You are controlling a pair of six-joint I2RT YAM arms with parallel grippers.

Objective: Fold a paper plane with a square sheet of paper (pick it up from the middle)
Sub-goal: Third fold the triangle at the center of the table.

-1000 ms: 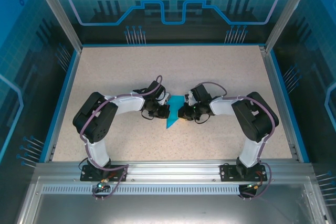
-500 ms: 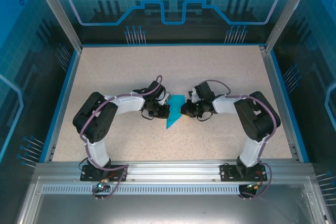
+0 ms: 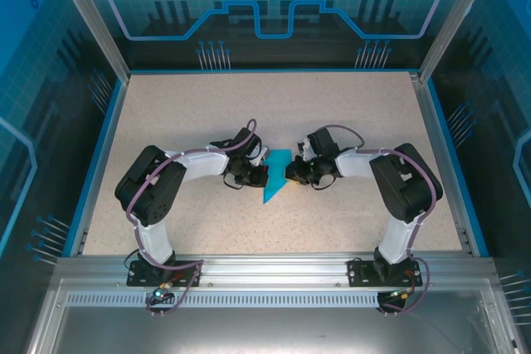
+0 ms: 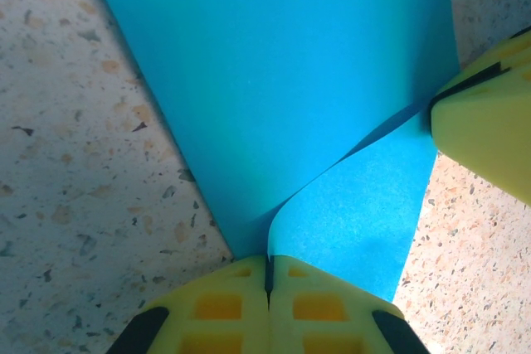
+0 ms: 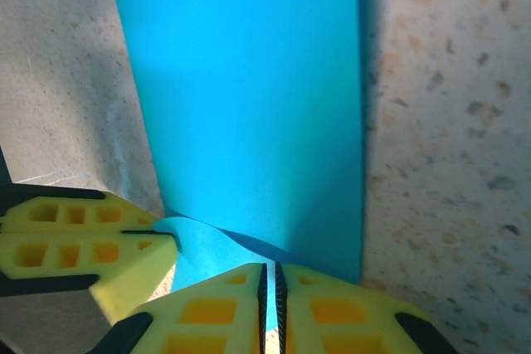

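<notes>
The square sheet of paper (image 3: 277, 170) is bright cyan and lies folded into a tapering shape, its point toward the near edge, at the middle of the table. My left gripper (image 3: 258, 174) meets it from the left and is shut on its edge (image 4: 269, 264). A flap (image 4: 365, 205) curls up off the lower layer (image 4: 274, 80). The right gripper (image 3: 289, 173) comes in from the right; its jaws (image 5: 269, 269) stand a thin slit apart on the same flap (image 5: 199, 250). The left gripper (image 5: 162, 235) also shows in the right wrist view, pinching that flap.
The speckled beige table (image 3: 207, 113) has a blue rim (image 3: 104, 155) and dark walls behind it. An aluminium rail (image 3: 265, 269) with both arm bases runs along the near edge. Both forearms lie low, either side of the paper.
The right gripper and wrist have shifted slightly toward the far side and right. The left arm and the paper have barely moved.
</notes>
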